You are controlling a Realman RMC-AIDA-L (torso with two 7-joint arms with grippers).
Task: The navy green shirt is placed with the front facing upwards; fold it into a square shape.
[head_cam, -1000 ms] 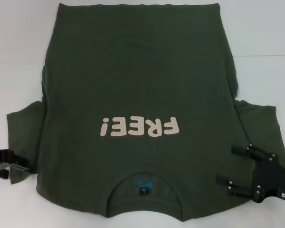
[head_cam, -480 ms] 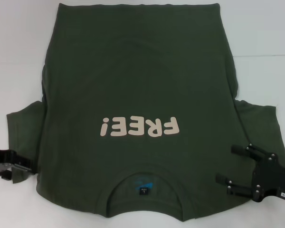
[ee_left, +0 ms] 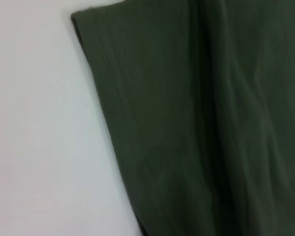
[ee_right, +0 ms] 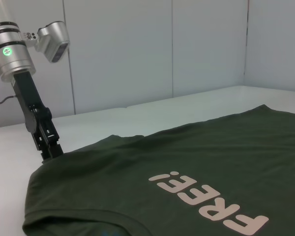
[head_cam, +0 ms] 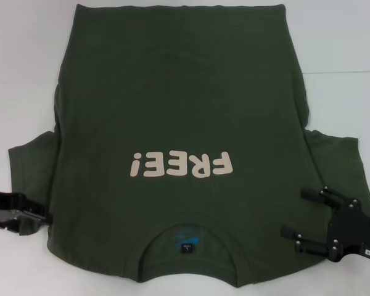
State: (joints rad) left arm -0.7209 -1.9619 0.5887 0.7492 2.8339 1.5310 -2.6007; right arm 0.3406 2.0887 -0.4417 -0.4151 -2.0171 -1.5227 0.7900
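Note:
The navy green shirt [head_cam: 179, 111] lies flat on the white table, front up, with its cream "FREE!" lettering [head_cam: 180, 165] facing me and its collar [head_cam: 186, 239] nearest me. My left gripper [head_cam: 42, 217] sits at the edge of the shirt's left sleeve [head_cam: 31, 166], near the table's front. In the right wrist view, that left gripper [ee_right: 51, 150] points steeply down onto the sleeve edge. My right gripper [head_cam: 292, 213] is open, with both fingers over the shirt's right shoulder and no cloth between them. The left wrist view shows the shirt's sleeve and bare table.
The white table [head_cam: 24, 74] shows bare on both sides of the shirt and beyond its hem. Grey wall panels [ee_right: 137, 54] stand behind the table's far side. The right sleeve [head_cam: 342, 163] spreads out beyond my right gripper.
My left gripper has slid a little rightward, onto the left sleeve's edge. The right gripper and the shirt have stayed where they were.

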